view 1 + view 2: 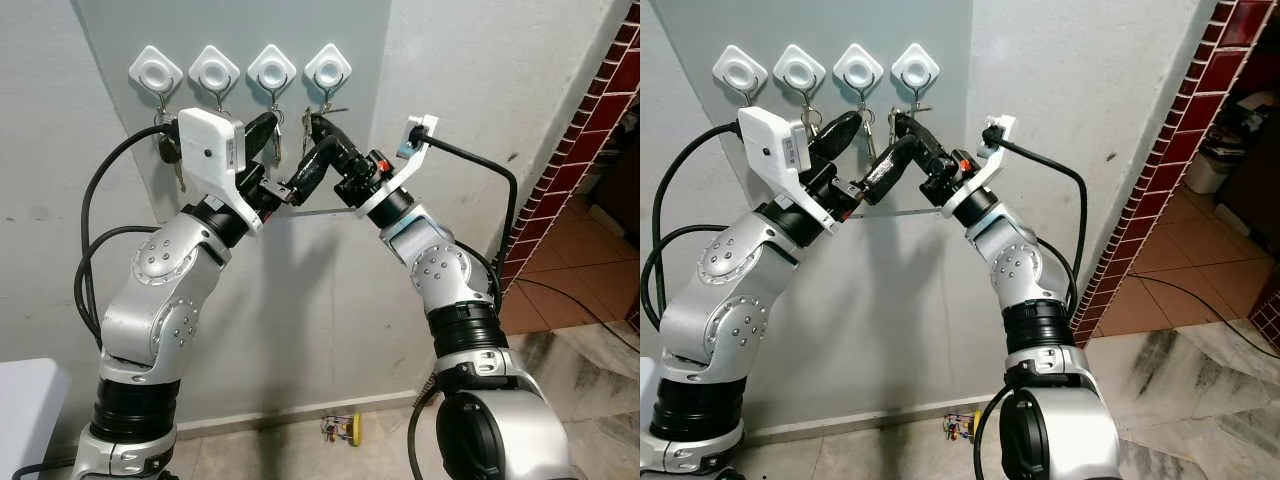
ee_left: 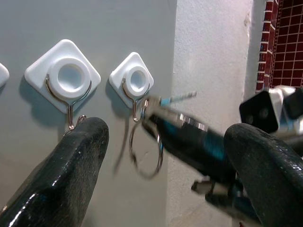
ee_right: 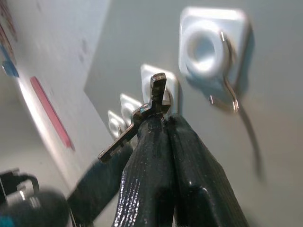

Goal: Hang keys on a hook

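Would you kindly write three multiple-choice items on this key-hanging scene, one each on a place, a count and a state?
1. Where is the right gripper?
A. Just below the rightmost hook
B. Down at the floor
C. Beside the brick wall

2. How many white wall hooks form the row?
A. Two
B. Four
C. Six

3. How do the left gripper's fingers stand?
A. Spread apart
C. Pressed together
B. Clamped on a cable

Answers: 1 A, its tips reach the rightmost hook. 2 B, four white diamond bases line the wall. 3 A, a wide gap shows between them, while the right gripper is pinched on a key.
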{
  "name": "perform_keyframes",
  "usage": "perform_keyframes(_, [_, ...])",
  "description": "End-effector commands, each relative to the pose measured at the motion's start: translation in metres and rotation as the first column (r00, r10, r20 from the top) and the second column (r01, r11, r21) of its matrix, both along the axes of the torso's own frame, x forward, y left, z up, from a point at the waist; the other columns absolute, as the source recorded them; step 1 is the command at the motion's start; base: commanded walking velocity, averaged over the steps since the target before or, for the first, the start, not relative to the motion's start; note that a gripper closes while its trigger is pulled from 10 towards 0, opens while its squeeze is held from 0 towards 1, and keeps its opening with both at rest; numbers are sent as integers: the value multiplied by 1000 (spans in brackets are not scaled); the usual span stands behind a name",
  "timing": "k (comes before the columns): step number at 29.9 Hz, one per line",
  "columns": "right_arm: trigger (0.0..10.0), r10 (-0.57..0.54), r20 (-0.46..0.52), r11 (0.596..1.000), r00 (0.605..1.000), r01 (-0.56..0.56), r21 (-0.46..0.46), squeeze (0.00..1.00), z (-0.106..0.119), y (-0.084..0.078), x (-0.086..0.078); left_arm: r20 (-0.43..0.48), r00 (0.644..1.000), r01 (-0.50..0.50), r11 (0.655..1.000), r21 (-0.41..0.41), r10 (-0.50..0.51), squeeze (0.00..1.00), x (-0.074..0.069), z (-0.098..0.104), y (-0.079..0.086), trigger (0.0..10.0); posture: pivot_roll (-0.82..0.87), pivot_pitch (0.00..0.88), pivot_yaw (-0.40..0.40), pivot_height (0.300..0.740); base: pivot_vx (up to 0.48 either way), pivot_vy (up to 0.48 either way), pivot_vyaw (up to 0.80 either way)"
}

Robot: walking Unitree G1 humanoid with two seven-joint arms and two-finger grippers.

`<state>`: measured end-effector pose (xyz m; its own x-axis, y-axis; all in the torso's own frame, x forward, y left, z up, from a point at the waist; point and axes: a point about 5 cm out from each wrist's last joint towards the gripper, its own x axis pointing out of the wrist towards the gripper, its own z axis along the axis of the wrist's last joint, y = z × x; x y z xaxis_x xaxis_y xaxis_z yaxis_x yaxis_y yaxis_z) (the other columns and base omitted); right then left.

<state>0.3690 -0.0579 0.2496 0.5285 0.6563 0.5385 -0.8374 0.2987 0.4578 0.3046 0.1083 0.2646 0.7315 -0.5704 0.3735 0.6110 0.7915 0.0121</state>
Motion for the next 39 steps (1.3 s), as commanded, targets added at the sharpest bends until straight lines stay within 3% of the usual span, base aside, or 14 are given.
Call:
perform_keyframes(1, [10000,-12,49,999,999,10,31,0,16,-1,1,23,1000,5,1000,7,-6,0,-3,5,0,10000,53,0,25,740,0,0,0])
perform_keyframes(12, [10000,-77,43,996,996,75,50,0,24,-13,10,24,1000,10,1000,4,-10,0,-2,6,-2,10000,48,0,25,740,0,0,0])
perform_keyframes(22, [10000,-128,-25,989,991,130,76,0,16,-23,16,24,1000,8,1000,2,-8,0,-2,6,-2,10000,45,0,26,740,0,0,0])
perform_keyframes(36, [10000,-85,-10,996,996,85,-19,0,-1,-18,9,23,1000,10,1000,0,-10,0,-1,7,-2,10000,40,0,32,740,0,0,0])
perform_keyframes(37, [10000,-74,-17,997,997,74,-13,518,-2,-18,9,23,1000,10,1000,1,-10,0,-1,7,-2,10000,40,0,33,740,0,0,0])
perform_keyframes(38, [10000,-71,-21,997,997,71,-9,918,-2,-18,9,22,1000,11,1000,1,-11,0,-1,7,-2,10000,40,0,33,740,0,0,0])
perform_keyframes(39, [10000,-72,-21,997,997,72,-7,1000,-2,-18,9,23,1000,10,1000,2,-10,0,-1,7,-2,10000,40,0,33,740,0,0,0])
